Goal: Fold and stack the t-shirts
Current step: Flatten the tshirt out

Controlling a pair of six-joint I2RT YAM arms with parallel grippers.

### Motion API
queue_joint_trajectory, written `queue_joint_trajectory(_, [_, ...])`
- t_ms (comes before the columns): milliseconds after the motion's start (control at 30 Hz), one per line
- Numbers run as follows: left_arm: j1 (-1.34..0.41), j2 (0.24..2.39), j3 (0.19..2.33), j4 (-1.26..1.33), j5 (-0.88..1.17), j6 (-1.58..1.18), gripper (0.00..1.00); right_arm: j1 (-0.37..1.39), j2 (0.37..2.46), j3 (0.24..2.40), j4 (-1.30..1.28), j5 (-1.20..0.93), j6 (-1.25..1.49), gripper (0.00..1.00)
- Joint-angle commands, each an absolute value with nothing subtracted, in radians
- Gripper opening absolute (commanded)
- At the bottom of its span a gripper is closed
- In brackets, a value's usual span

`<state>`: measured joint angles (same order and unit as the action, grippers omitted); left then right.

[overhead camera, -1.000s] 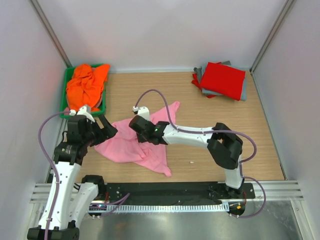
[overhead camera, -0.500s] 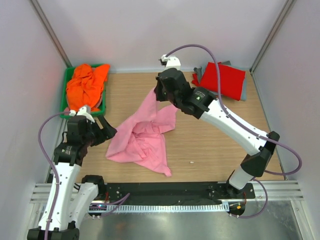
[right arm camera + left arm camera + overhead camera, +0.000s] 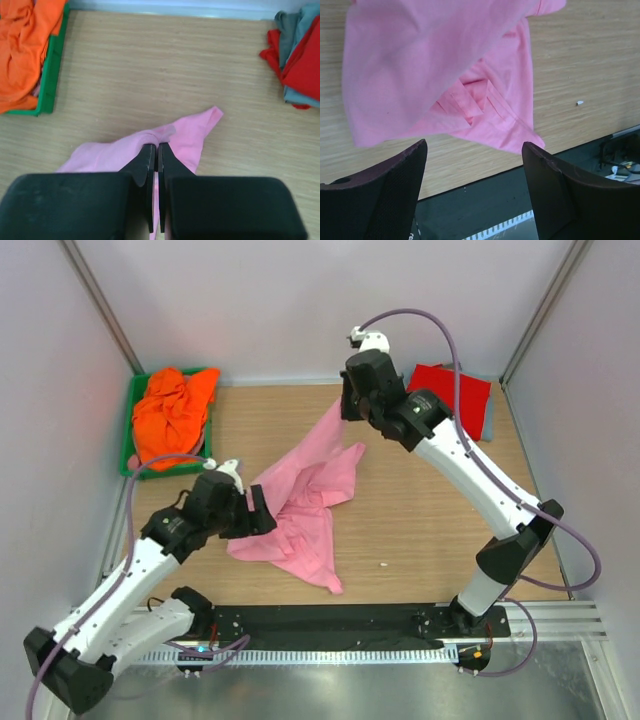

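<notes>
Right gripper [image 3: 154,150] is clamped tight on a fold of the pink t-shirt [image 3: 300,505]. The fingers are pressed together with cloth between them, and that bit is pulled up off the table toward the far side. The rest of the shirt drapes down from the pinch and lies rumpled around the middle of the wooden table [image 3: 420,520], a little left of centre, with one corner trailing toward the near edge.

Left gripper [image 3: 262,512] sits over the shirt's near-left edge with its jaws spread wide and nothing between them. In the left wrist view the pink cloth is below the fingers, but they don't touch it.

Further out, an orange t-shirt [image 3: 175,410] is bunched up in a green bin [image 3: 127,445] in the far-left corner. In the far-right corner there's a folded red t-shirt [image 3: 455,390] on top of a grey one [image 3: 487,422], partly hidden behind the right arm. There's also a tiny white speck [image 3: 383,564] on the table near the front, well apart from the shirt.
</notes>
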<state>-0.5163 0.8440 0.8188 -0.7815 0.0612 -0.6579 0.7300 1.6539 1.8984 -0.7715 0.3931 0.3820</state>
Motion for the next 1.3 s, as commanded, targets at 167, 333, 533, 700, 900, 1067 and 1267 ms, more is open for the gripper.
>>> queue_joint_trajectory(167, [-0.866, 1.055, 0.839, -0.672, -0.290, -0.853, 0.77, 0.658, 1.769, 2.009, -0.790, 0.312, 0.304, 0.01])
queue_joint_trajectory(333, [-0.943, 1.222, 0.894, -0.643, -0.377, -0.876, 0.74, 0.617, 1.883, 2.127, -0.823, 0.212, 0.301, 0.01])
queue_joint_trajectory(533, [-0.942, 1.344, 0.974, -0.738, -0.599, -0.864, 0.91, 0.614, 2.002, 2.274, -0.873, 0.118, 0.275, 0.01])
queue_joint_trajectory(700, [-0.931, 1.452, 0.972, -0.719, -0.633, -0.836, 0.86, 0.594, 1.895, 2.073, -0.782, 0.089, 0.282, 0.01])
queue_joint_trajectory(900, [-0.914, 1.617, 0.982, -0.724, -0.696, -0.845, 0.67, 0.549, 1.812, 2.040, -0.808, 0.069, 0.285, 0.01])
queue_joint_trajectory(1067, [-0.913, 1.478, 1.020, -0.765, -0.764, -0.821, 0.00, 0.534, 1.678, 2.011, -0.844, 0.078, 0.288, 0.01])
queue_joint_trajectory(1267, [-0.920, 1.261, 1.243, -0.955, -0.712, -0.640, 0.00, 0.534, 1.522, 2.063, -0.940, 0.113, 0.316, 0.01])
